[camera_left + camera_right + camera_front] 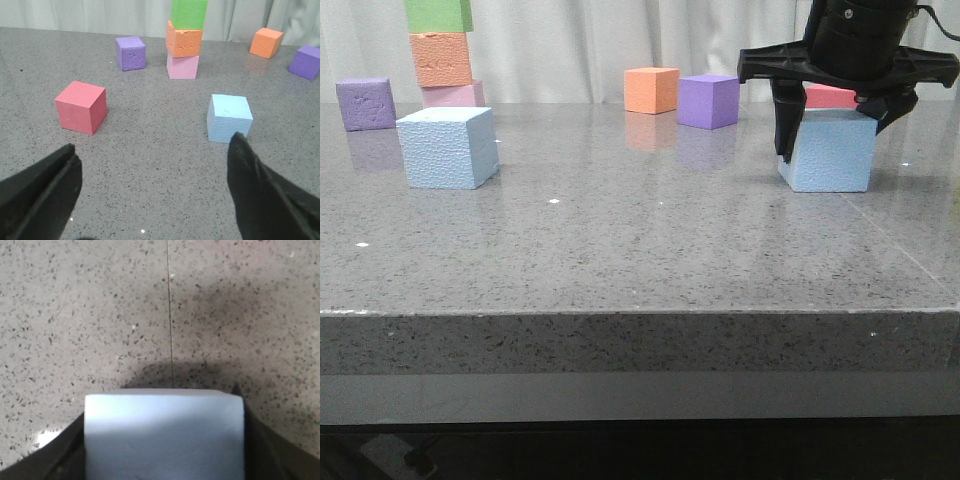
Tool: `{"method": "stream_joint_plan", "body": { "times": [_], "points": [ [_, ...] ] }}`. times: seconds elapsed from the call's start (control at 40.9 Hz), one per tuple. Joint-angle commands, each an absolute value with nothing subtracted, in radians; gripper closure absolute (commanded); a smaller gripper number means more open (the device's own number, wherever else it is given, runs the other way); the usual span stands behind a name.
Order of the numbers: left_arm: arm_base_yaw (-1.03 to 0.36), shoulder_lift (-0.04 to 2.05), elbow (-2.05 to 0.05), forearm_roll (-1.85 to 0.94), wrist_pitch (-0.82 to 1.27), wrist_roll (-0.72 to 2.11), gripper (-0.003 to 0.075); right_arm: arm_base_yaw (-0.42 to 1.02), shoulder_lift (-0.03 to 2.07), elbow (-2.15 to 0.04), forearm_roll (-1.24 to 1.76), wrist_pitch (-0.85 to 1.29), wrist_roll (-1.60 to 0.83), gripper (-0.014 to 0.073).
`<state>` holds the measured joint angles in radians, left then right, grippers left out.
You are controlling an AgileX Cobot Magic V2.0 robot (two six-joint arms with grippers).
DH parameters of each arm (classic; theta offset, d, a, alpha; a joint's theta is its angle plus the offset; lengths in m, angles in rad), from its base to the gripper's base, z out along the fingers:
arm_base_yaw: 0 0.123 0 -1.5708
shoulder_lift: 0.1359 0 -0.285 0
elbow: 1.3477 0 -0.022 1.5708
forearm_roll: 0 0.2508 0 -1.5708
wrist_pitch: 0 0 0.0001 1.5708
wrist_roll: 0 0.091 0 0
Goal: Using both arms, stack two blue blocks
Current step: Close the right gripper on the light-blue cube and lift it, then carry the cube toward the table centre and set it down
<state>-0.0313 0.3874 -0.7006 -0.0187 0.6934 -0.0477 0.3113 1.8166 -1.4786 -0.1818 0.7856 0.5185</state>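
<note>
Right hand (832, 125) lowered from above at the right rear of the grey speckled desk (640, 260), wrist vertical, dark fingers (786, 120) spread downward astride the right blue block (830, 150). Fingers flush against both side faces in the right wrist view, hugging the block (164, 435); block sitting on the desk, not lifted. Left hand (150, 195) wide apart, holding nothing, aimed forward and down over the desk, its two fingers (260, 195) framing bare surface. Left blue block (448, 147) resting flat at the left of the desk, ahead of the left hand (229, 118), well away from the fingertips. Both blocks cubes, so no long axis; upright on one face, the left one turned slightly so a corner edge faces forward, the right one nearly square to the desk edge. Behind the left block, a stack of pink, orange and green cubes (442, 55).
</note>
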Motion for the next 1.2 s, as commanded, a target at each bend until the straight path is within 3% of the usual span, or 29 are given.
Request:
{"method": "stream_joint_plan", "body": {
  "times": [0.0, 0.415, 0.611, 0.831, 1.051, 1.173],
  "points": [
    [-0.034, 0.403, -0.727, -0.027, 0.614, -0.052, 0.0134, 0.338, 1.748, -1.521, -0.209, 0.767, 0.516, 0.0179],
    [-0.034, 0.403, -0.727, -0.027, 0.614, -0.052, 0.0134, 0.541, 1.857, -1.792, -0.179, 0.854, 0.554, 0.0176],
    [-0.034, 0.403, -0.727, -0.027, 0.614, -0.052, 0.0134, 0.572, 1.995, -1.949, -0.212, 0.953, 0.666, 0.0176],
    [-0.034, 0.403, -0.727, -0.027, 0.614, -0.052, 0.0134, 0.572, 2.01, -1.96, -0.246, 0.971, 0.709, 0.0174],
    [-0.034, 0.403, -0.727, -0.027, 0.614, -0.052, 0.0134, 0.572, 2.014, -1.96, -0.246, 1.001, 0.707, 0.0007],
    [-0.034, 0.403, -0.727, -0.027, 0.614, -0.052, 0.0134, 0.572, 2.014, -1.96, -0.245, 1.004, 0.707, -0.0002]
  ]
}}
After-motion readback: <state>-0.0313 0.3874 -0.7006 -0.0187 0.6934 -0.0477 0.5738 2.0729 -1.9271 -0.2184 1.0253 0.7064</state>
